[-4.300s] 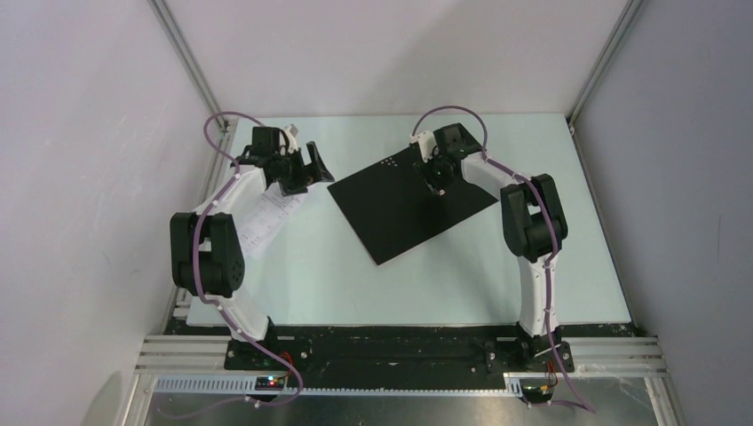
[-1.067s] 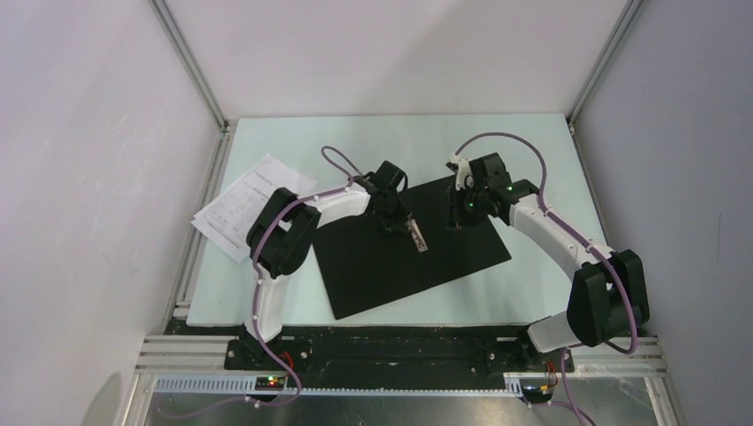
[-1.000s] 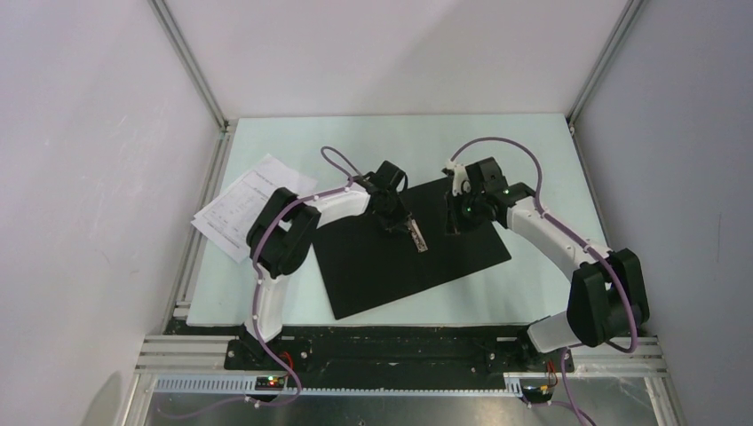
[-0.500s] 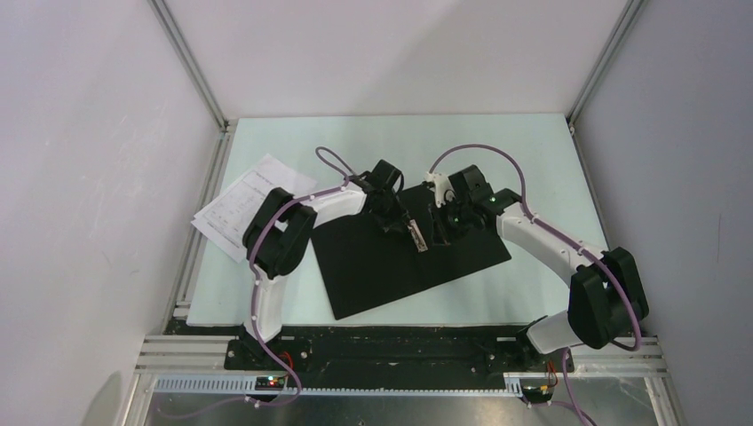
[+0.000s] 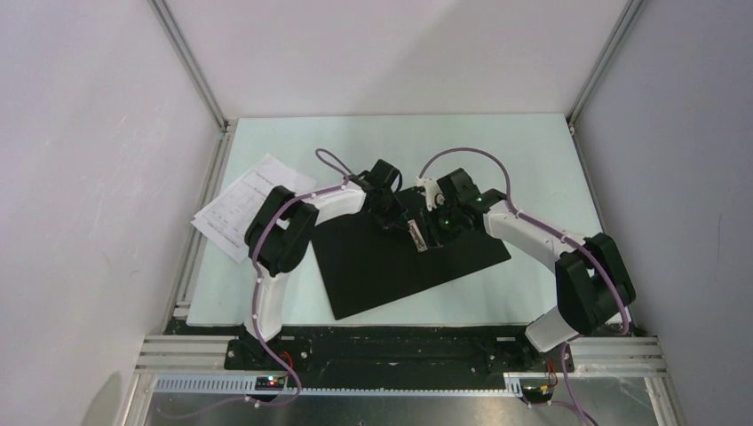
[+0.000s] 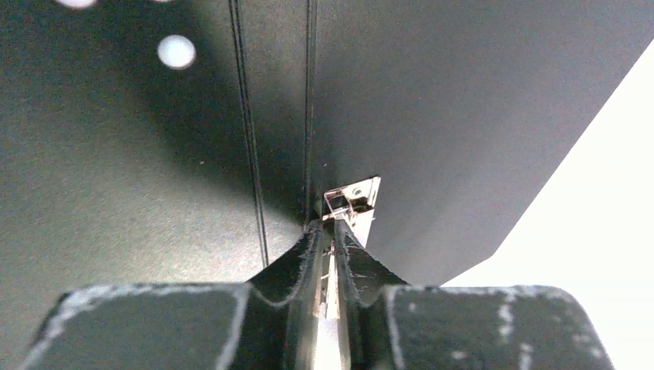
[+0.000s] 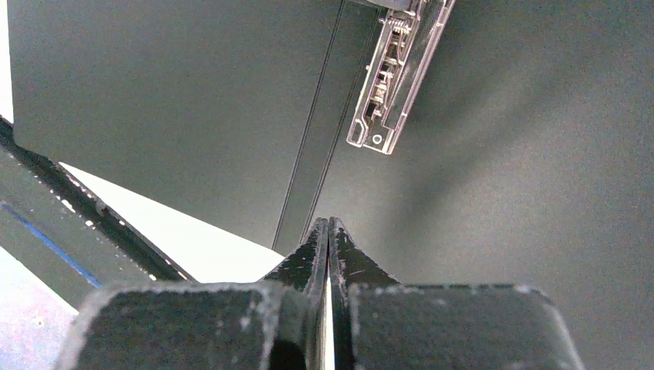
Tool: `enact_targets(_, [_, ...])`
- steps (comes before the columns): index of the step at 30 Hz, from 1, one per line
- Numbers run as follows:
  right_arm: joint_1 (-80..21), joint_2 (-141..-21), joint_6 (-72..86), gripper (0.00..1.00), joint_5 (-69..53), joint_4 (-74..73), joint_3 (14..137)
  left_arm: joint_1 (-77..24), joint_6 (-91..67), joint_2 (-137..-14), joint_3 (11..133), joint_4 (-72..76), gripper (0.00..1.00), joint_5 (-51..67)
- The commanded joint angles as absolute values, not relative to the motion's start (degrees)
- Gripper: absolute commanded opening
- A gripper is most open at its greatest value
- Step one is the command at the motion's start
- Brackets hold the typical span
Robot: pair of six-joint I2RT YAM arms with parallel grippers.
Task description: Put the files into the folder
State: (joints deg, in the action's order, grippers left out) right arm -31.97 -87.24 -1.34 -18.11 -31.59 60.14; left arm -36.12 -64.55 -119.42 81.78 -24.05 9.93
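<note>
The folder (image 5: pixel 373 275) lies spread open in mid-table, its black inside facing up. A metal clip (image 5: pixel 415 236) sits along its spine. My left gripper (image 5: pixel 408 226) points down at the clip's far end and is closing on a thin metal part of the clip (image 6: pixel 356 199), which shows between the fingertips of the left gripper (image 6: pixel 333 227). My right gripper (image 5: pixel 434 232) is shut and empty just right of the clip, low over the folder (image 7: pixel 501 154). The clip (image 7: pixel 393 85) lies ahead of the right gripper (image 7: pixel 328 223). The files (image 5: pixel 238 206) lie stacked at the table's left edge.
Grey walls and aluminium frame posts (image 5: pixel 191 67) close the table in on three sides. Bare pale table (image 5: pixel 533 160) shows behind and to the right of the folder. The files overhang the left table edge slightly.
The right gripper has moved toward the near side of the table to just beside the clip. The left gripper has come to the clip and its jaws have narrowed onto it.
</note>
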Motion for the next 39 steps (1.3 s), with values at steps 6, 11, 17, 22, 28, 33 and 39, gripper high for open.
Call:
enact_targets(6, [-35.71,-91.5,-3.74,0.0,-13.12,-29.0,65.99,-34.77,-67.01,-123.2,83.43,-23.66,0.07,12.48])
enact_targets(11, [-37.02,-94.94,-3.76,0.0,-11.02,-27.56,68.22,-34.59,-67.91,-123.56,82.78,-23.39,0.03,12.95])
enact_targets(17, [-39.51,-100.08,-4.29,0.0,-9.33,-27.51,71.29,-33.92,-68.74,-123.99,81.85,-23.29,0.03,13.44])
enact_targets(22, [-40.77,-101.56,-4.62,0.0,-5.79,-27.1,71.37,-33.47,-68.9,-124.6,82.05,-22.85,0.03,14.53])
enact_targets(28, [-41.45,-102.49,-3.68,0.0,-2.49,-27.82,71.37,-33.21,-69.47,-125.16,81.86,-22.6,0.04,15.26])
enact_targets(33, [-42.5,-102.53,-2.83,0.0,-0.11,-27.76,71.15,-33.13,-69.99,-125.6,81.8,-22.4,0.04,15.9])
enact_targets(39, [-42.8,-103.0,-3.14,0.0,3.3,-28.37,71.1,-33.03,-70.17,-125.66,81.54,-22.29,0.04,15.91])
